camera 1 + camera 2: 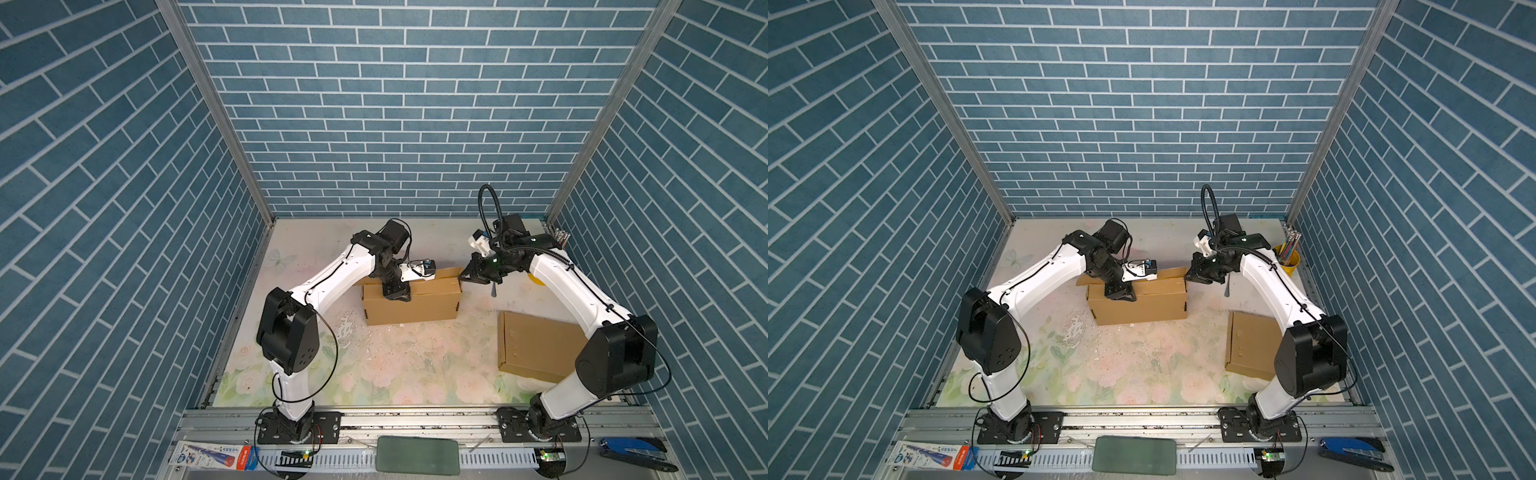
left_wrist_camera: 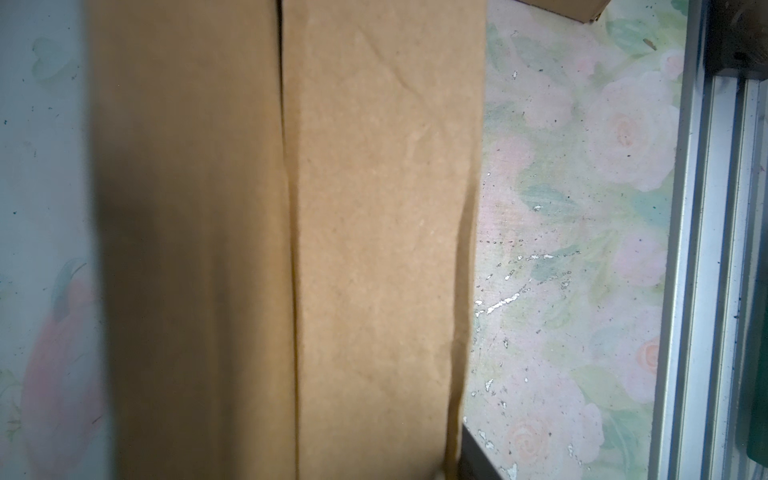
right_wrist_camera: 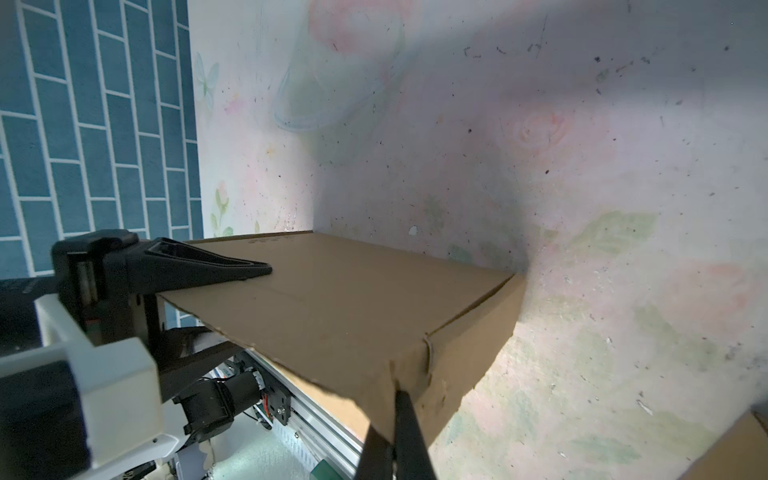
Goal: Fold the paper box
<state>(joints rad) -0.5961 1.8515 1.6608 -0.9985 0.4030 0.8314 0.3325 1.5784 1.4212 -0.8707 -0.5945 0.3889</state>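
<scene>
Cardboard box [image 1: 411, 309]: body erected, lid panel [image 3: 332, 299] apparently untucked. Left gripper [image 1: 397, 295] clamps it; right gripper [image 1: 464, 277] closed, empty, at corner.

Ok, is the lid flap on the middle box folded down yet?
Not yet. The paper box has its rear flap angled out behind it in both top views.

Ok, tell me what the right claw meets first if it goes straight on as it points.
The paper box: the shut right claw points at its right end, and in the right wrist view its tip seems to touch that end's corner, though depth is unclear.
</scene>
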